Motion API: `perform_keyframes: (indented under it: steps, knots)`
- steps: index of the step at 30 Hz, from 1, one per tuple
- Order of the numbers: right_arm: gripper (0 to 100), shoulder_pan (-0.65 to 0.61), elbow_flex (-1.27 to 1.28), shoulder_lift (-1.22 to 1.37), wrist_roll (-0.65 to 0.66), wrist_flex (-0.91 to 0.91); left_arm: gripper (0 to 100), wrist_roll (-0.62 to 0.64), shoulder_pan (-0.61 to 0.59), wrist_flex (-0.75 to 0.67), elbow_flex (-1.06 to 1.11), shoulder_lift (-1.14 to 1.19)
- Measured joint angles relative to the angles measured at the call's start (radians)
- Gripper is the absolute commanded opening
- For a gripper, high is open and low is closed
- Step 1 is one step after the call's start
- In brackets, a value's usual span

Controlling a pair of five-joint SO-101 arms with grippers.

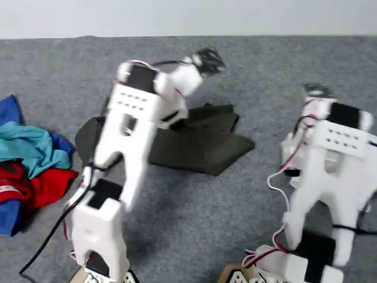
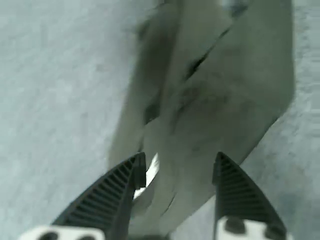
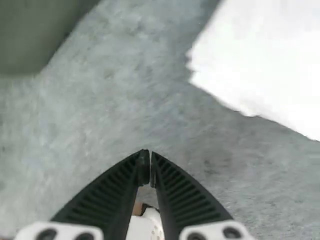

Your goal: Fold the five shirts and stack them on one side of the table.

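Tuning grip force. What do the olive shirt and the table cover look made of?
Olive shirt: soft knit fabric, likely cotton jersey, with a matte finish. It creases and lies limp in folds.
Table cover: grey felt or short-pile carpet, matte and fuzzy. The fibre type is unclear.

The high camera looks down over the grey table (image 1: 235,194) from behind both arms. Wrist cameras face it closely; left and high views share the dark green shirt (image 1: 200,147).

Right gripper (image 3: 146,160): black ribbed fingers (image 3: 110,200) pressed together, nothing between them, above the felt.
Table (image 3: 100,115): grey felt covering.
Olive shirt (image 3: 35,30): flat on felt, well apart from right fingertips.
White area (image 3: 260,60): bright, featureless, bordering the felt.
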Motion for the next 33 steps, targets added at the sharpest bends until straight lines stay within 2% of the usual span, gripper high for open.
perform_keyframes:
  steps: [8, 16, 19, 21, 22, 31, 33]
  knots:
    - [0.9, 0.137, -0.008, -0.095, 0.055, 0.000, 22, 0.003, 0.176, -0.158, 0.000, 0.129]
    - [0.9, 0.163, -0.008, -0.095, 0.055, 0.000, 22, 0.003, 0.259, -0.276, 0.000, 0.282]
    - [0.9, 0.163, -0.008, -0.095, 0.055, 0.000, 14, 0.003, 0.275, -0.278, 0.000, 0.336]
    - [0.9, 0.163, -0.008, -0.095, 0.057, 0.000, 2, 0.003, 0.275, -0.261, -0.002, 0.351]
    - [0.9, 0.163, -0.008, -0.095, 0.058, 0.000, 0, 0.003, 0.275, -0.242, -0.012, 0.351]
    - [0.9, 0.163, -0.008, -0.095, 0.112, 0.000, 0, 0.003, 0.230, 0.048, -0.376, 0.301]
    - [0.9, 0.163, -0.008, -0.095, 0.120, 0.000, 0, 0.026, 0.221, 0.072, -0.448, 0.259]
